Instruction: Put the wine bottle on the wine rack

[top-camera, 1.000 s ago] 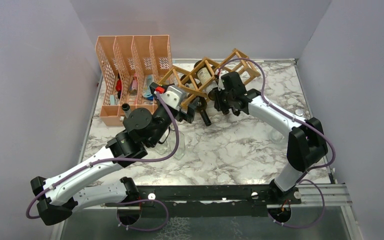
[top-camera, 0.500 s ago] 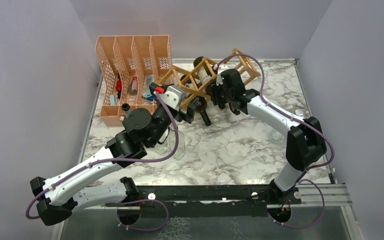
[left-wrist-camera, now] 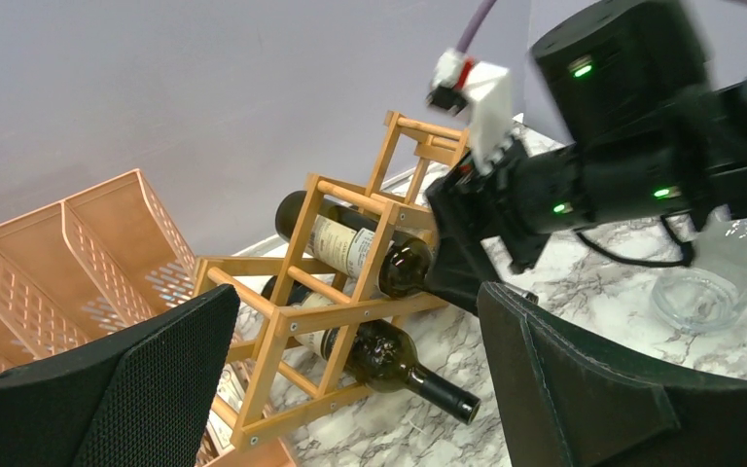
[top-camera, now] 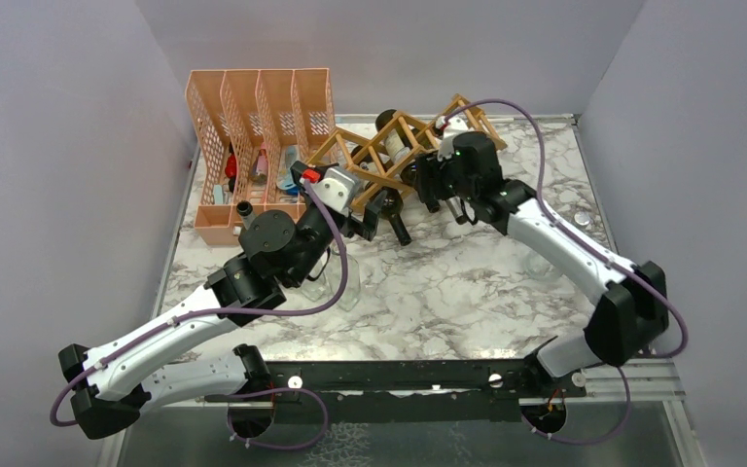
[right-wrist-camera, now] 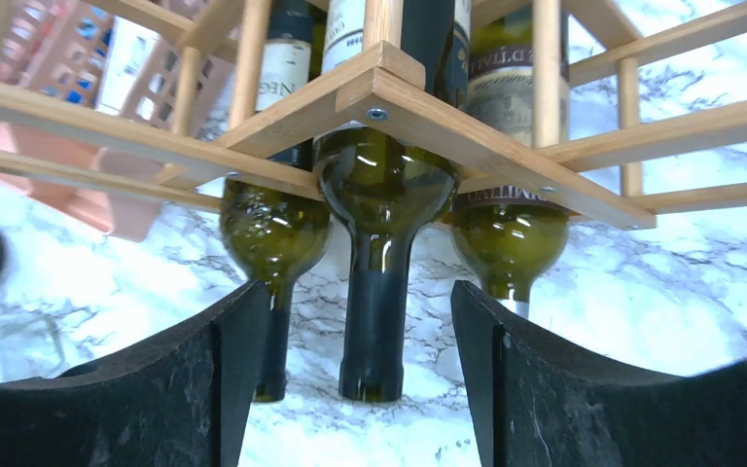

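Holds nothing in the right gripper (right-wrist-camera: 352, 321), jaws spread wide. Finds the wine bottle (right-wrist-camera: 381, 195) straight ahead of that gripper, lying in a cell of the wine rack (right-wrist-camera: 418, 102), neck pointing back between the fingers (right-wrist-camera: 204, 389) and clear of both. Shows a second bottle (right-wrist-camera: 274, 229) ahead-left and a third bottle (right-wrist-camera: 508, 238) ahead-right, also racked. Has the left gripper (left-wrist-camera: 355, 292) wide open too, empty, rack just ahead of it, orange file organiser (left-wrist-camera: 78, 243) off to its left.
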You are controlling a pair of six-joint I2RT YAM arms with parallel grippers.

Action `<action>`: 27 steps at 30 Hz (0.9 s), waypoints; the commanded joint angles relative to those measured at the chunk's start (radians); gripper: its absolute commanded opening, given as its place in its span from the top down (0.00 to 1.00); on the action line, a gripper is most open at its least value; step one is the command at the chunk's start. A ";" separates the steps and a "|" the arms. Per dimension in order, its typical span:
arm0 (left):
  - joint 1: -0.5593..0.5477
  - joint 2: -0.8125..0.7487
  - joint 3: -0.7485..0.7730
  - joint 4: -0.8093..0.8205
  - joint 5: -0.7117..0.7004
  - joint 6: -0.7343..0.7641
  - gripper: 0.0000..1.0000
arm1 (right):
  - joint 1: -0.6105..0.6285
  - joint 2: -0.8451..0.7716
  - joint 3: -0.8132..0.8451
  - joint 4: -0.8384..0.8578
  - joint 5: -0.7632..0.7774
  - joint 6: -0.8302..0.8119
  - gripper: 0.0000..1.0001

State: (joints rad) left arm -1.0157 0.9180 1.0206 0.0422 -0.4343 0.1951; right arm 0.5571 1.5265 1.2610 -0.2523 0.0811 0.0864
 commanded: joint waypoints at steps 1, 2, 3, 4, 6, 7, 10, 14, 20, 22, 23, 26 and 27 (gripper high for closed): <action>-0.002 -0.030 0.038 0.004 0.025 0.005 0.01 | 0.006 -0.157 -0.052 0.017 0.001 0.010 0.28; -0.001 -0.033 0.038 0.004 0.027 0.005 0.01 | 0.005 -0.180 -0.055 -0.002 -0.015 0.011 0.28; -0.001 -0.037 0.040 0.003 0.027 0.004 0.01 | 0.005 -0.199 -0.054 -0.026 -0.033 0.012 0.28; -0.001 -0.040 0.040 0.002 0.028 0.004 0.01 | 0.005 -0.216 -0.054 -0.051 -0.051 0.014 0.28; -0.001 -0.047 0.042 -0.001 0.029 0.003 0.01 | 0.005 -0.256 -0.067 -0.084 -0.087 0.013 0.28; -0.001 -0.052 0.045 -0.002 0.027 0.004 0.01 | 0.006 -0.276 -0.077 -0.091 -0.115 0.011 0.29; -0.002 -0.066 0.048 -0.005 0.021 0.001 0.01 | 0.006 -0.330 -0.112 -0.103 -0.210 0.008 0.30; -0.001 -0.092 0.051 -0.006 0.003 -0.003 0.01 | 0.007 -0.366 -0.126 -0.112 -0.362 0.011 0.31; -0.001 -0.113 0.049 0.035 0.011 -0.001 0.01 | 0.104 -0.398 -0.155 -0.022 -0.428 -0.018 0.38; -0.002 -0.109 0.054 0.047 0.013 -0.003 0.01 | 0.157 -0.397 -0.160 0.016 -0.426 -0.022 0.38; -0.001 -0.107 0.056 0.052 0.012 -0.004 0.01 | 0.184 -0.395 -0.164 0.036 -0.424 -0.025 0.37; -0.002 -0.108 0.057 0.065 0.008 -0.004 0.01 | 0.252 -0.387 -0.184 0.112 -0.434 -0.022 0.36; -0.002 -0.109 0.059 0.067 0.013 -0.005 0.01 | 0.268 -0.377 -0.190 0.135 -0.442 -0.022 0.35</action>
State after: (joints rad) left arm -1.0157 0.8139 1.0416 0.0643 -0.4309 0.1947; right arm 0.7685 1.1496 1.0946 -0.2508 -0.3077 0.0765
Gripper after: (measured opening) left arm 0.988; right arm 0.640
